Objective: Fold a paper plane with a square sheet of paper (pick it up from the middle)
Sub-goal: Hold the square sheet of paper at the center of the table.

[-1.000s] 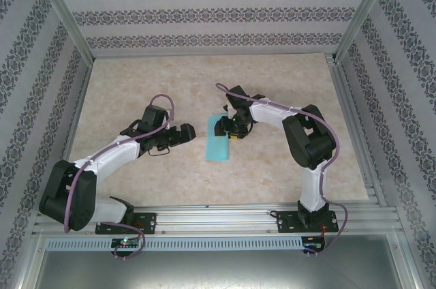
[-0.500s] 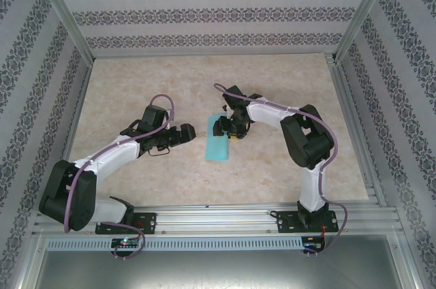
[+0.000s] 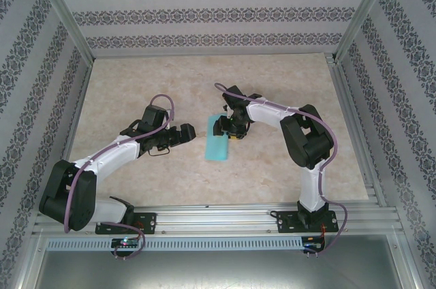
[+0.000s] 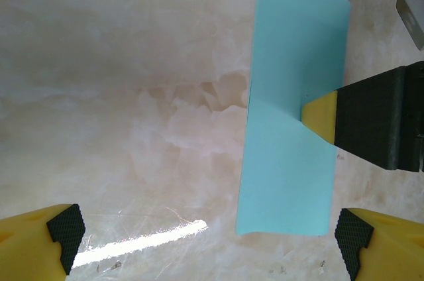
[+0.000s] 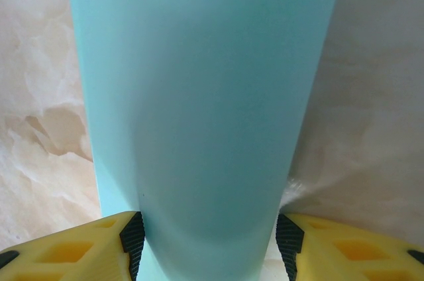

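Top external: seeing sheet (image 3: 217, 144) half-folded on table (image 3: 136, 91), centre. Got right gripper (image 5: 211, 241) part open, a fingertip on it, left gripper (image 4: 209, 231) wide apart beside. Guessing crease step; then probably gentle corner folds.

Left arm (image 3: 116, 149): stretched low toward centre.
Left gripper (image 3: 193, 132): jaws wide apart, holding nothing.
Right arm (image 3: 300, 132): elbow bent, wrist reaching left.
Right gripper (image 5: 205, 241): pads part open, one fingertip on the turquoise sheet (image 5: 199, 95).

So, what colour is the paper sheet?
Plain turquoise, no pattern; the sheet shows best in the left wrist view.
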`<action>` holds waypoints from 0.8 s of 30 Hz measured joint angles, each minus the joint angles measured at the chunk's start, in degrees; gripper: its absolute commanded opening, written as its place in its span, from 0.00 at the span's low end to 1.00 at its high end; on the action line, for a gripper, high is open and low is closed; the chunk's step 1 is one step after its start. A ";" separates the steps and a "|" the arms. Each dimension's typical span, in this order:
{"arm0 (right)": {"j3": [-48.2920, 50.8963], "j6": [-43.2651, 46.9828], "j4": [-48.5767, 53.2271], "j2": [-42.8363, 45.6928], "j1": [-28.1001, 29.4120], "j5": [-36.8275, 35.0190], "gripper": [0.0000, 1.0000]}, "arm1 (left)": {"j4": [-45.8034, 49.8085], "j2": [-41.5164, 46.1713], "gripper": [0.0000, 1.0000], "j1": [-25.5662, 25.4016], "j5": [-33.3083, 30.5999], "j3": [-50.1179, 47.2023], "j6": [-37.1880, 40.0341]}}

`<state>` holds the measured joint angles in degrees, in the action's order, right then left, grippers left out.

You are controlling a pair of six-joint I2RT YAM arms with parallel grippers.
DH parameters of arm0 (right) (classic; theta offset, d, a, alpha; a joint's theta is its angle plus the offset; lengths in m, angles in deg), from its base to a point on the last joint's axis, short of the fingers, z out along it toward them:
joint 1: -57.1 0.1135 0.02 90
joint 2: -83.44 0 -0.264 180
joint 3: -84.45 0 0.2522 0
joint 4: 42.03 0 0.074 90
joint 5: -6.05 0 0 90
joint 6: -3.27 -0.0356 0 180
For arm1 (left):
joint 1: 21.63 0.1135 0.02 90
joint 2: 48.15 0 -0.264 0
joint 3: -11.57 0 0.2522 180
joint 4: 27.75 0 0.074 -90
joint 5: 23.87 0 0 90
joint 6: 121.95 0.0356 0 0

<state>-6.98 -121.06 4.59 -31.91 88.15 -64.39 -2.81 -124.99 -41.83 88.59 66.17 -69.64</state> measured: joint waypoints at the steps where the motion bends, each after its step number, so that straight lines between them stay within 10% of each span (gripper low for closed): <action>1: -0.09 0.00 0.13 -0.02 0.09 -0.07 0.60 | 0.00 0.00 1.00 0.00 0.00 0.00 0.00; 7: -0.72 0.00 0.85 -0.35 0.35 -0.85 0.60 | -0.04 -0.09 0.95 0.00 0.48 0.00 0.00; 17: -1.09 0.00 1.42 -0.59 0.37 -1.16 0.59 | -0.07 -4.26 0.58 0.00 3.08 1.38 -0.61; 24: -1.11 0.02 1.64 -0.59 0.72 -2.40 0.55 | 0.13 -5.40 0.57 0.00 1.36 2.71 -2.01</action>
<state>-8.09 -121.04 6.23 -32.50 88.87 -66.80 -2.68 -130.39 -41.83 89.95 68.88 -71.65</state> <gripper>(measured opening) 0.553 0.570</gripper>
